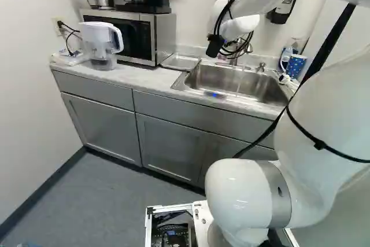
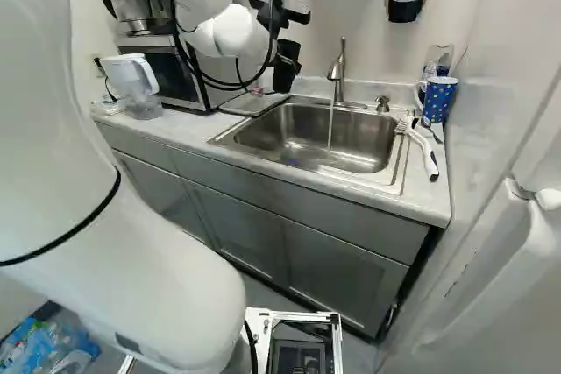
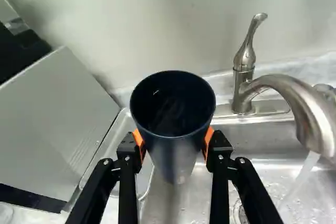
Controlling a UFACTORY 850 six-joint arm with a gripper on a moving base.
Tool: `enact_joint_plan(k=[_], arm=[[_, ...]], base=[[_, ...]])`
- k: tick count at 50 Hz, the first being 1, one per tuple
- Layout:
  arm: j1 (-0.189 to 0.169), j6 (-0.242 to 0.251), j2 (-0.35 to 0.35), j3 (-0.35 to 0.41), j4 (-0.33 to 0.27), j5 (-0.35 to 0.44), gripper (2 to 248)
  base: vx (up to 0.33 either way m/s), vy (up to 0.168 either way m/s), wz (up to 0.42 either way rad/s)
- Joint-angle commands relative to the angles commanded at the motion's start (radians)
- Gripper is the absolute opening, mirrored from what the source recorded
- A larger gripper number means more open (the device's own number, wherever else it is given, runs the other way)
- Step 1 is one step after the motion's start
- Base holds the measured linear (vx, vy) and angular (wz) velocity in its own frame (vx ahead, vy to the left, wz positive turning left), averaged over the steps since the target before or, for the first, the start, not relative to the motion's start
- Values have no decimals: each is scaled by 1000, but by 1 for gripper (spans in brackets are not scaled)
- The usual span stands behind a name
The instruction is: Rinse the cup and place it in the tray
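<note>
At 2 o'clock from the tool, wrist view: faucet running, cup pinched between both orange pads; wide swing could clip the faucet, wet walls could slip. Right base view: tray at 7 o'clock from cup, off-centre release could tip it.

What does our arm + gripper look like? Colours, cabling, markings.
Glossy white arm, rounded housings, a grey band at one lower joint. Black cable runs loose along it, black straps around the links, thinner black leads looping near the wrist. Gripper: black, two slim linkage fingers, silvery screw heads, orange pads. No lettering legible on it.
</note>
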State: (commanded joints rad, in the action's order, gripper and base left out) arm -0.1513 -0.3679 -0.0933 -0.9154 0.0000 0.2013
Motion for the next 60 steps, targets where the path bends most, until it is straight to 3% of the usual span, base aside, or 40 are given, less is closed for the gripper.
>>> enact_joint_plan(k=[60], arm=[[0,-631,0,0,0,0,124]], base=[[0,0,0]])
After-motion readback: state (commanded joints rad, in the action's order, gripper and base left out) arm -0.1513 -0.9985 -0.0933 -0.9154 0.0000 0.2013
